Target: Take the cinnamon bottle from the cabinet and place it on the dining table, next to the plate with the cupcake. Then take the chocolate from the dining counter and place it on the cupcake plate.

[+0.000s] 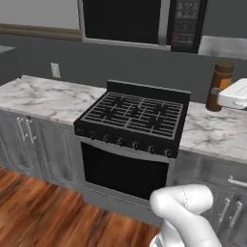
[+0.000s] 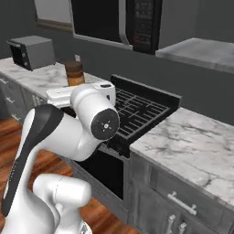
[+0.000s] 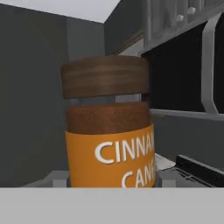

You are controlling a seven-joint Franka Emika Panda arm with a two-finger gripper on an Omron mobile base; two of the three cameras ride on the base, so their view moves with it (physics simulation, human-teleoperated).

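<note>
While carried | orange-labelled, brown-capped cinnamon bottle (image 3: 107,127) fills frame centre, clamped between gripper (image 3: 109,180) fingers; upper right in left base view | remaining: dining-table placement, then chocolate onto cupcake plate

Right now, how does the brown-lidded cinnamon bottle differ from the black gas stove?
The orange-labelled cinnamon bottle with its brown lid is small, round and upright; the black gas stove is broad, boxy and low. The bottle sits in the tool beside the stove; the stove is fixed between marble counters.
</note>
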